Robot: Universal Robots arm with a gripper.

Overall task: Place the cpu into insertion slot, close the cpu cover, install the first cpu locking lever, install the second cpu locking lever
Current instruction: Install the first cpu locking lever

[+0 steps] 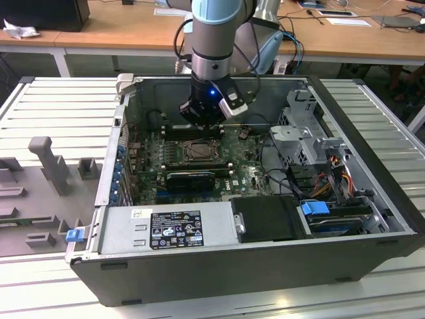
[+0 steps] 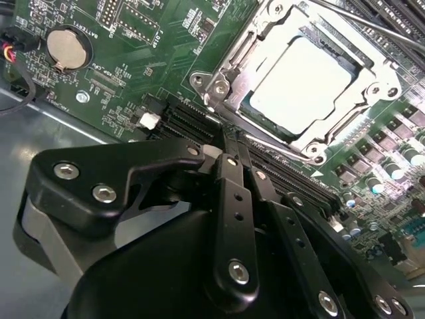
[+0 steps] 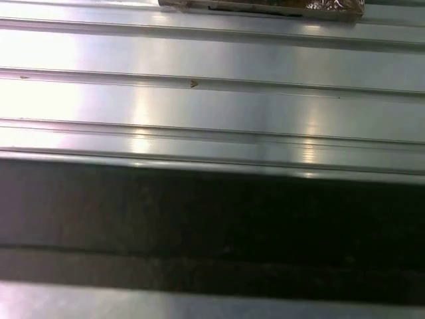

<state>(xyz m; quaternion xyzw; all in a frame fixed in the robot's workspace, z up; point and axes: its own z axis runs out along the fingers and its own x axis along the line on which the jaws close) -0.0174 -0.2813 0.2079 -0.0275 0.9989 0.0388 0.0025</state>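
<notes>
The cpu, a pale silver square, lies flat in the insertion slot on the green motherboard. The silver cpu cover lies down around it, framing its face. A thin metal lever rod runs along the socket's far side. My gripper is shut with nothing between its black fingers; the tips hover by the socket's near corner, over the black memory slots. In the exterior view the gripper hangs inside the open case just behind the socket.
The case walls close in the board. A power supply sits at the front, a drive cage and cables on the exterior view's right. A coin battery lies on the board. Ribbed metal table surrounds the case.
</notes>
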